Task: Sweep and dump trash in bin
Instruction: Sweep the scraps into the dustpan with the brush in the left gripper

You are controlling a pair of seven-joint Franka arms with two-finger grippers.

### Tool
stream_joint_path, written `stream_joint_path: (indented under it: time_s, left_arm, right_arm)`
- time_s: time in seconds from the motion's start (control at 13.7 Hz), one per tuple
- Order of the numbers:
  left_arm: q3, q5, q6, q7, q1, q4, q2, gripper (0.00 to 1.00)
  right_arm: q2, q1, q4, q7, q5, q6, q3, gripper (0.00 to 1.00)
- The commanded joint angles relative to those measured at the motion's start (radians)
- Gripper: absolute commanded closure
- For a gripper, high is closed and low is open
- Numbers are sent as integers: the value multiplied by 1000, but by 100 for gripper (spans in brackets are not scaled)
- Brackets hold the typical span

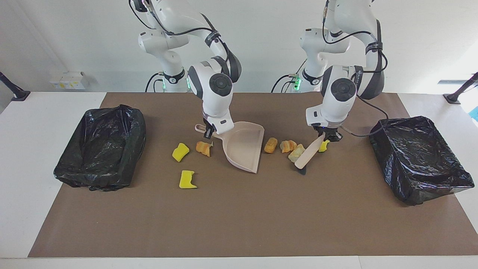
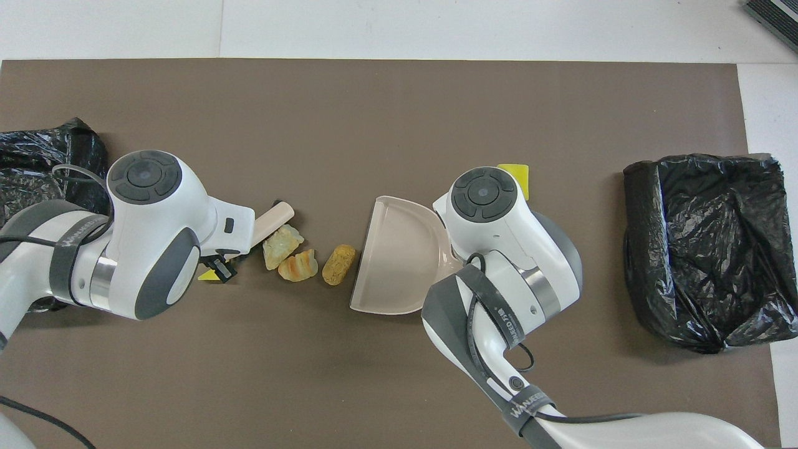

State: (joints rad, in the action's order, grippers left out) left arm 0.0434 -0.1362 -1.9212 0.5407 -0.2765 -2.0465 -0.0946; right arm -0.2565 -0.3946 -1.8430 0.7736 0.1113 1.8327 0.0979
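Observation:
My right gripper [image 1: 209,131] is shut on the handle of the beige dustpan [image 1: 242,147]. The pan is tilted with its mouth on the mat, facing the left arm's end. Three trash lumps lie in front of the mouth: tan [image 1: 270,145], orange [image 1: 288,145], pale [image 1: 297,152]. My left gripper [image 1: 324,135] is shut on a beige brush [image 1: 308,155], whose dark bristles touch the mat beside the pale lump. A small yellow piece [image 1: 323,145] lies under that gripper. Two yellow sponge chunks [image 1: 180,152] [image 1: 186,179] and an orange lump [image 1: 204,148] lie beside the pan toward the right arm's end.
A bin lined with a black bag [image 1: 101,147] stands at the right arm's end of the brown mat [image 1: 239,224]. A second black-lined bin [image 1: 418,162] stands at the left arm's end. In the overhead view my right arm hides most of one yellow chunk [image 2: 514,174].

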Motion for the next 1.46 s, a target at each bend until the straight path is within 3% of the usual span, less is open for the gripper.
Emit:
stream_joint_path:
  time_s: [0.0, 0.59, 1.1, 1.39]
  left_arm:
    - [-13, -14, 36, -4, 2, -43, 88, 100]
    - [-22, -13, 61, -647, 74, -76, 159, 100]
    - [-22, -2, -212, -1045, 135, -412, 349, 100]
    - [-19, -3, -225, -1052, 80, -468, 363, 100]
  right_arm:
    - [13, 6, -21, -8, 25, 31, 5, 100]
    - [10, 10, -25, 48, 48, 56, 5, 100]
    - [11, 8, -45, 53, 62, 96, 5, 100]
    - [11, 8, -45, 53, 62, 96, 5, 100]
